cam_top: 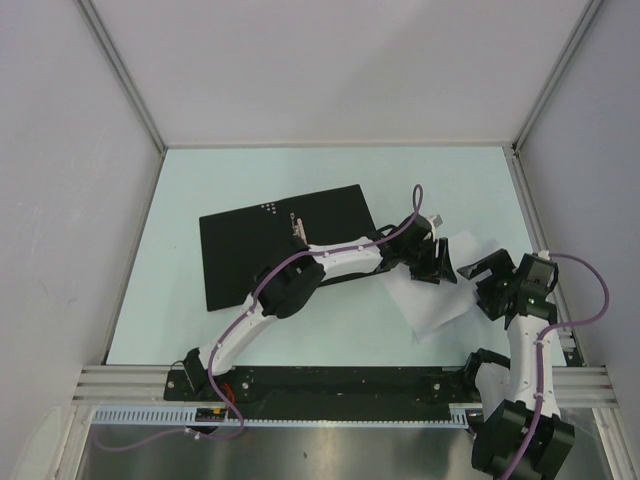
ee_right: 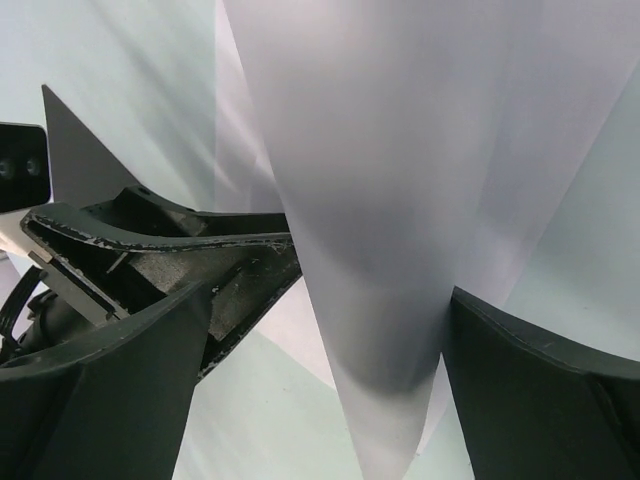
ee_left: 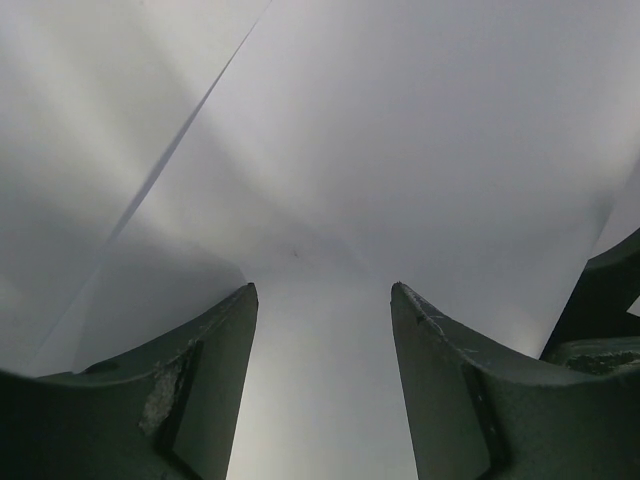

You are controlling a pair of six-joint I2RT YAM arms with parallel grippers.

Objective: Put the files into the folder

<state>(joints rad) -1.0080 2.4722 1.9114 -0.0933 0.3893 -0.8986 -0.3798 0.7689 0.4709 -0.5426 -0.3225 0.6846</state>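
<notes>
The folder [cam_top: 260,250] lies open and flat on the pale table [cam_top: 200,190], black inside facing up, with its clip [cam_top: 297,228] near the far edge. Bare table shows beyond that far edge and along the left side. The files [cam_top: 438,308] lie just right of the folder's right edge, partly on the table and partly lifted between the two arms. The left gripper [cam_top: 437,258] reaches across the folder's near right corner to the sheets. Its jaws are spread wide and grip nothing, and the left wrist view shows white paper filling the gap, with one sheet edge running diagonally across it. The right gripper [cam_top: 480,275] faces it from the right, close by. Its jaws are also wide apart, and a curled sheet stands upright between them without being pinched, its near edge close to the right finger.
</notes>
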